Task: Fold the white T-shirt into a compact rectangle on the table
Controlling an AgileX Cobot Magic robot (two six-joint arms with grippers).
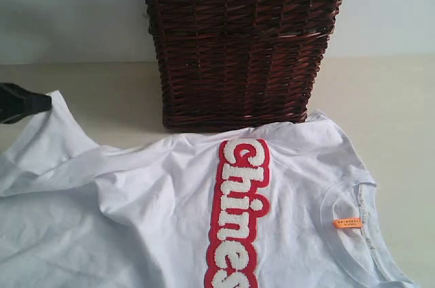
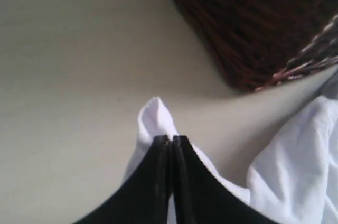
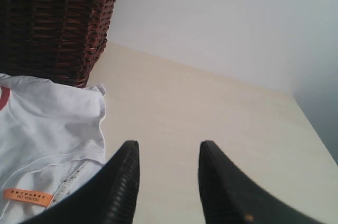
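Observation:
The white T-shirt (image 1: 156, 213) lies spread on the table (image 1: 380, 104), its red-outlined letters (image 1: 241, 200) facing up and its orange neck tag (image 1: 346, 223) at the right. My left gripper (image 1: 27, 103) is at the far left edge, shut on a corner of the shirt (image 2: 156, 118) that pokes out past the black fingertips (image 2: 163, 145). My right gripper (image 3: 168, 147) stands open over bare table (image 3: 211, 113) beside the shirt's collar (image 3: 74, 174). It is out of the exterior view.
A dark brown wicker basket (image 1: 241, 43) with a lace rim stands at the back, touching the shirt's far edge. It also shows as the basket (image 2: 253, 23) and the basket (image 3: 53, 23) in both wrist views. A pale wall (image 3: 222, 23) rises behind the table.

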